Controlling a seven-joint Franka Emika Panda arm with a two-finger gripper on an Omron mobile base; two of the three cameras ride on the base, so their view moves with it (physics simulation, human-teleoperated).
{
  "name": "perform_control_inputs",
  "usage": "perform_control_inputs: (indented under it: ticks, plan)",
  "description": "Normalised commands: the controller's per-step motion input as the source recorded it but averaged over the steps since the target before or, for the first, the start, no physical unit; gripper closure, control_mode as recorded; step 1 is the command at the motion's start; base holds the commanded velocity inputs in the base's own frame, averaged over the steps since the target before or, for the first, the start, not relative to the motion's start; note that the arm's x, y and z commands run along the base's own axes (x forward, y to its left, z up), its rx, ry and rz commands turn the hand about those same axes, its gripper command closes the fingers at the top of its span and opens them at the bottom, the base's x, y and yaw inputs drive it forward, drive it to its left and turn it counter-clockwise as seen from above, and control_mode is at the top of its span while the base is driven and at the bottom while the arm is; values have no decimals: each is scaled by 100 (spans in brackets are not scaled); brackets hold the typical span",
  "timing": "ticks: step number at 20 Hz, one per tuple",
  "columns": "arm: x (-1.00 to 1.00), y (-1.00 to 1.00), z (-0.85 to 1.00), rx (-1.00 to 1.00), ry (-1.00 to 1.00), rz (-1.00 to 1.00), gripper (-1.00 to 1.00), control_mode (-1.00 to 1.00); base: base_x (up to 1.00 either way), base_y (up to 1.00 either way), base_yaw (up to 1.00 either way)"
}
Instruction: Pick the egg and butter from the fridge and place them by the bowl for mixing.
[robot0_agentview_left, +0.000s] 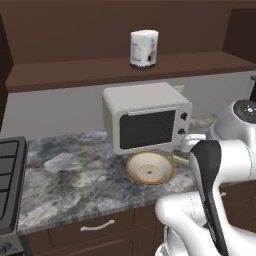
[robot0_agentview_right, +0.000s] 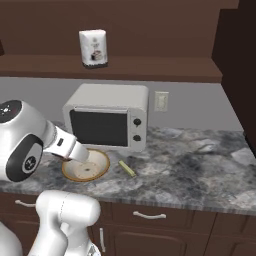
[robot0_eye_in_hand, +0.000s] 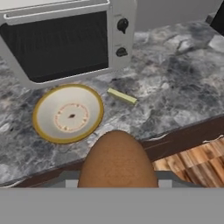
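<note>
Egg (robot0_eye_in_hand: 117, 159) clamped in my fingers, butter (robot0_eye_in_hand: 122, 96) already down right of the bowl (robot0_eye_in_hand: 68, 113).
Lower slowly onto bare counter (robot0_eye_in_hand: 175, 100) just beside the bowl; release only once it rests, since it may roll.

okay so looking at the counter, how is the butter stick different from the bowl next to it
The butter is a thin, straight, pale yellow-green stick; the bowl is round, wide and shallow, cream with a tan-yellow rim. The butter is far smaller than the bowl. The butter is plain, while the bowl has a dark speck at its centre. Both rest on the grey marbled counter in front of the toaster oven, close together but apart.
</note>
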Motion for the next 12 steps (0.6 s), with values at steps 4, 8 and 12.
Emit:
perform_control_inputs:
  ticks: [4, 8, 12]
  plan:
    - [22, -61, -19, 3, 34, -28, 100, -100, 0, 0, 0]
    - [31, -73, -18, 27, 29, -28, 100, -100, 0, 0, 0]
    - [32, -56, -58, 29, 4, -10, 100, -100, 0, 0, 0]
